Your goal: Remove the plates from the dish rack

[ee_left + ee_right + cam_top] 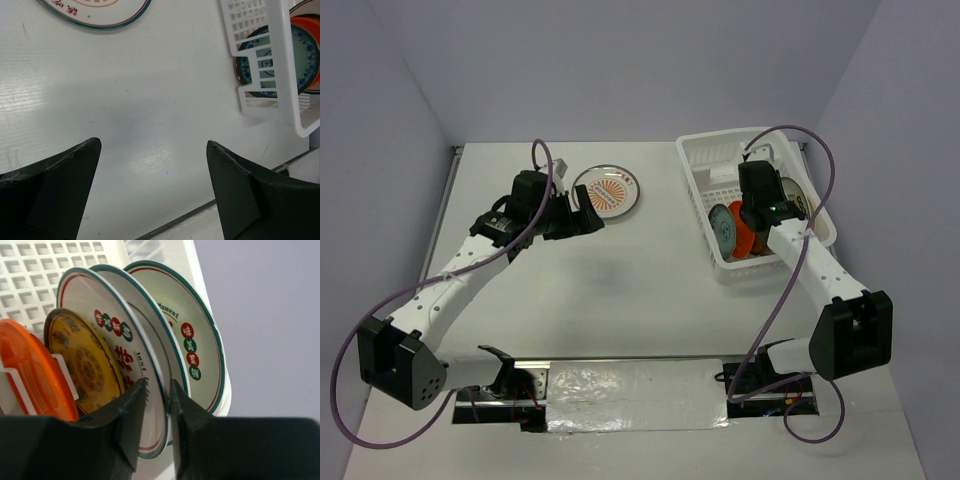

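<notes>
At the right side of the surface (640, 290), the white dish rack (692, 178) holds its plates standing on edge, and the right fingers (136, 407) are down inside it. In the right wrist view they are closing on the rim of a white plate (87, 297) with red and green marks, one finger at its face and the other at its back. Just in front of that plate stands a golden-yellow plate (85, 365). In front of that is an orange plate (27, 370), with a white bar of the rack crossing its lower part. Behind the plate between the fingers stand more white plates with teal rims. The rearmost white plate (202, 325) also carries red and green dots and stands close to the rack's wall. In the left wrist view, a teal patterned plate (305, 52) shows upright through the rack's slotted side, toward the rack's near end. Well apart from the rack, toward the far middle of the surface, an orange sunburst plate (607, 190) lies flat. The left fingers (70, 170) hang near its near edge, spread wide above bare surface.
</notes>
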